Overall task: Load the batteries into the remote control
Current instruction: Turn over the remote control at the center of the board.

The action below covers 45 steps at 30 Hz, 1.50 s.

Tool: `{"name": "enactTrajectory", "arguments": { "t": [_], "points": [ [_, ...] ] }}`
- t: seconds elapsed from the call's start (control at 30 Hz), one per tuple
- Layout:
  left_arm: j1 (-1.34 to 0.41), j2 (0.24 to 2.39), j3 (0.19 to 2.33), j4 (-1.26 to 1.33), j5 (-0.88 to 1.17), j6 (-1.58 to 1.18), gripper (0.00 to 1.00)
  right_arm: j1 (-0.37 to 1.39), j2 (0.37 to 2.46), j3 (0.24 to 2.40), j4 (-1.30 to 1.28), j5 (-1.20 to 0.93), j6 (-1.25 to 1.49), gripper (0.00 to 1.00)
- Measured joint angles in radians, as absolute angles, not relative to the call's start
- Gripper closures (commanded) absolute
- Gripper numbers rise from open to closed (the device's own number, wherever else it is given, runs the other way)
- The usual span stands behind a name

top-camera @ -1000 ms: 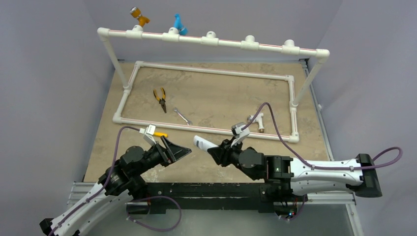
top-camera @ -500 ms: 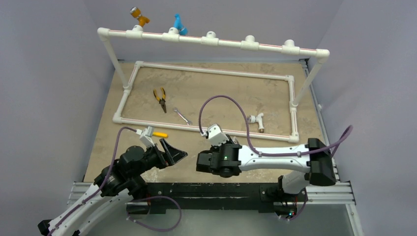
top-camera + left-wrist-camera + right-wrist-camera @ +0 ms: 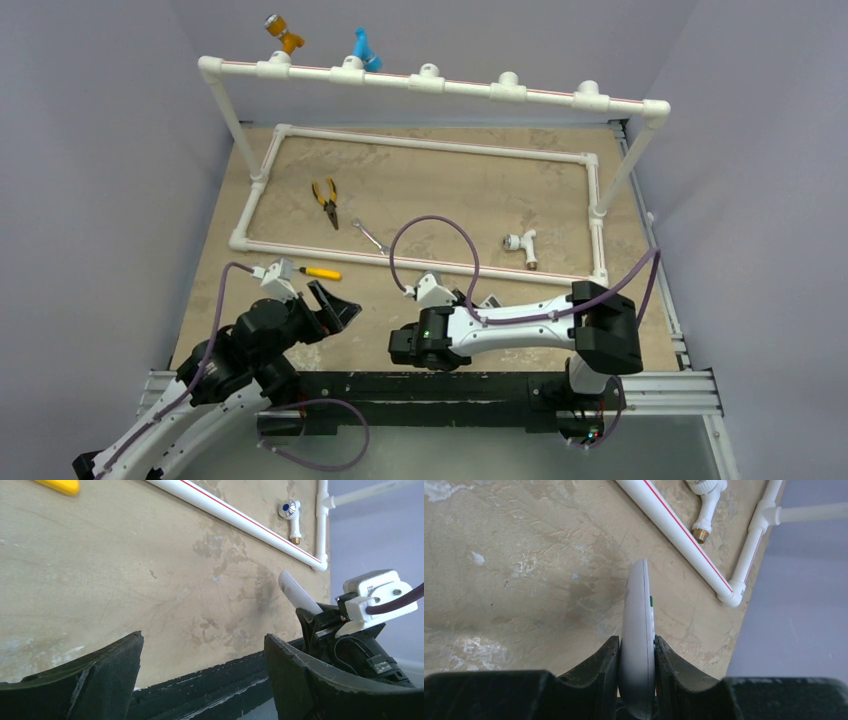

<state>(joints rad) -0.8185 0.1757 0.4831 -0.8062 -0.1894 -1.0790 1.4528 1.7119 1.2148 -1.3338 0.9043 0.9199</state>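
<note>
- Your left tool [image 3: 202,647] hangs over the worktop [image 3: 440,180] near its front left. Its jaws stand wide apart with nothing between them. The yellow-handled screwdriver [image 3: 322,272] lies just beyond it, untouched.
- Your right tool [image 3: 636,647] is clamped on the remote control [image 3: 638,605]. It holds the remote by one end, edge-on and lifted off the worktop, near the middle of the front edge.
- The batteries show in none of the views, so neither one looks left to pick up. The remote's battery bay is turned out of sight, so you cannot tell whether it is open or loaded.
- Judge the task as near its end: you have the remote in hand, and only putting it down looks left to do.
- Further right, the white pipe fitting [image 3: 522,245] lies apart and plays no part.
</note>
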Motion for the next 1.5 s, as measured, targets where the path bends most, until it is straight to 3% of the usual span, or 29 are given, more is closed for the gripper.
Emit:
{"name": "enactTrajectory", "arguments": {
  "t": [0.2,0.37,0.53,0.73,0.93,1.1,1.33,1.5],
  "points": [
    [-0.818,0.225,0.575,-0.908,-0.292,-1.060,0.12,1.453,1.717,1.166,-1.269,0.852,0.915,1.00],
    [-0.818,0.342,0.806,-0.990,-0.427,-0.933,0.12,1.455,1.750,1.164,-1.236,0.844,0.899,1.00],
    [-0.818,0.370,0.975,-0.980,-0.511,-0.817,0.12,1.460,1.791,1.164,-1.216,0.851,0.867,0.78],
    [-0.818,0.350,0.953,-0.974,-0.511,-0.772,0.12,1.461,1.884,1.183,-1.187,0.854,0.856,0.53],
    [-0.818,0.327,0.937,-0.973,-0.491,-0.751,0.13,1.465,1.972,1.200,-1.144,0.852,0.863,0.41],
    [-0.818,0.311,0.937,-0.973,-0.483,-0.739,0.13,1.466,1.972,1.206,-1.157,0.875,0.858,0.22],
    [-0.818,0.303,0.937,-0.978,-0.481,-0.740,0.13,1.483,1.932,1.200,-1.106,0.878,0.808,0.14],
    [-0.818,0.263,0.938,-1.008,-0.509,-0.739,0.13,1.501,1.799,1.120,-0.895,0.799,0.742,0.10]
  ]
}}
